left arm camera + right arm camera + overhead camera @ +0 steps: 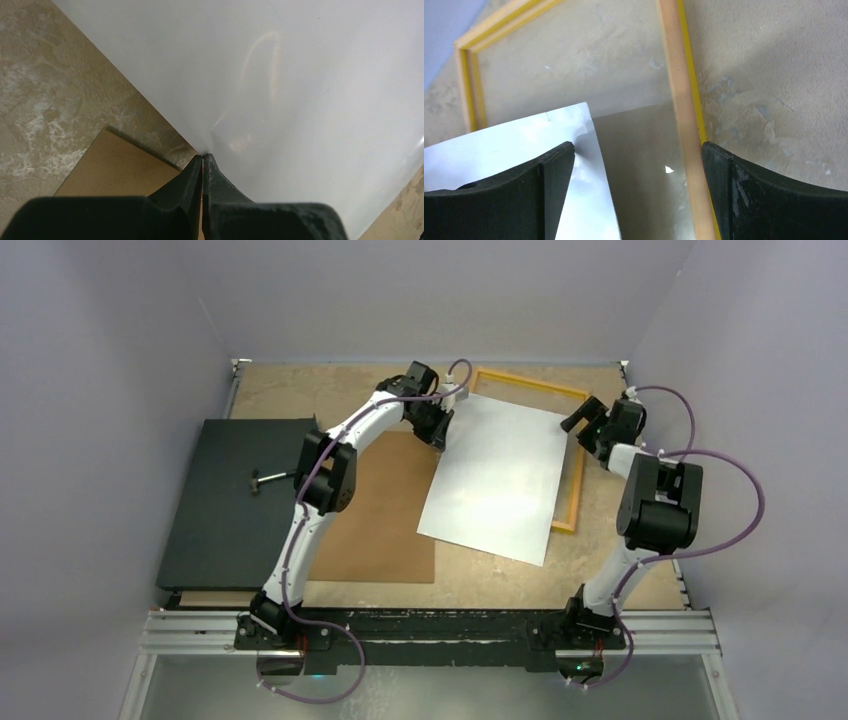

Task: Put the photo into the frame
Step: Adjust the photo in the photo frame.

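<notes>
The photo (497, 478) lies white back up, tilted, its far part over the yellow-orange frame (577, 480) and its near part on the table. My left gripper (440, 435) is shut on the photo's left edge; in the left wrist view its fingertips (202, 159) pinch the white sheet (300, 75). My right gripper (582, 426) is open over the frame's right bar. In the right wrist view it (636, 147) straddles the photo's corner (514, 145) and the frame bar (679, 100) without holding either.
A brown backing board (385, 515) lies left of the photo, partly under it, and shows in the left wrist view (115, 170). A flat black panel (225, 510) with a small hammer on it lies at the far left. Grey walls enclose the table.
</notes>
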You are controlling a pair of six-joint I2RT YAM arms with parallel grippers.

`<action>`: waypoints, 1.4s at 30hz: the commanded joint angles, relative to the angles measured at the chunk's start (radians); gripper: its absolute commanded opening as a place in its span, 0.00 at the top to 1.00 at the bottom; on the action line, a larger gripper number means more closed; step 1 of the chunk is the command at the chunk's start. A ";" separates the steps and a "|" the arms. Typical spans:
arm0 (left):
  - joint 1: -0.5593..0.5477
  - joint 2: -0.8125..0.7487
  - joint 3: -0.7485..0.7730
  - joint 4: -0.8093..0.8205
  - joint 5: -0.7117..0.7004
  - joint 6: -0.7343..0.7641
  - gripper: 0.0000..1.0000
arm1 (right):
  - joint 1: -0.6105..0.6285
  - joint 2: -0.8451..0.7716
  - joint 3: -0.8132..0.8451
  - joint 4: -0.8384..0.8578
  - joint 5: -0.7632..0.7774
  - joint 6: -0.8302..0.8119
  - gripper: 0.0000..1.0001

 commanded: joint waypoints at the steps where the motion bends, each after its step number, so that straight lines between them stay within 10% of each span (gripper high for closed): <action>1: -0.006 -0.045 -0.034 0.025 -0.008 0.015 1.00 | -0.004 -0.144 -0.006 -0.012 -0.082 0.039 0.01; 19: -0.007 -0.126 -0.224 0.127 -0.078 0.060 1.00 | -0.003 -0.398 -0.316 -0.023 -0.327 0.050 0.01; 42: 0.039 -0.206 -0.243 0.091 0.012 0.019 0.91 | 0.019 -0.935 -0.539 -0.600 -0.193 0.054 0.08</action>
